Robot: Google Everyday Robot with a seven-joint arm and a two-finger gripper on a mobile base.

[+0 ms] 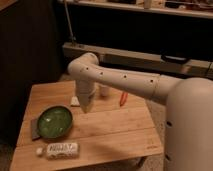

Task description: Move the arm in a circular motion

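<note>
the arm (125, 80) reaches over the wooden table (120, 132), elbow high, with its gripper (86, 106) pointing down at the tip (how wide it stands, i cannot tell). i judge it to be partway round the circle; the next move calls for a smooth arc clear of everything below. counted: one green bowl (55, 121) just beside the gripper, one white cup (104, 91) near it, one orange item (123, 98) past the cup, and one white bottle (62, 149) well in front.

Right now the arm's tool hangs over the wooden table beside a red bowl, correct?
No: the bowl is green, not red. The camera view shows the arm with its tool hanging over the wooden table beside it.
</note>
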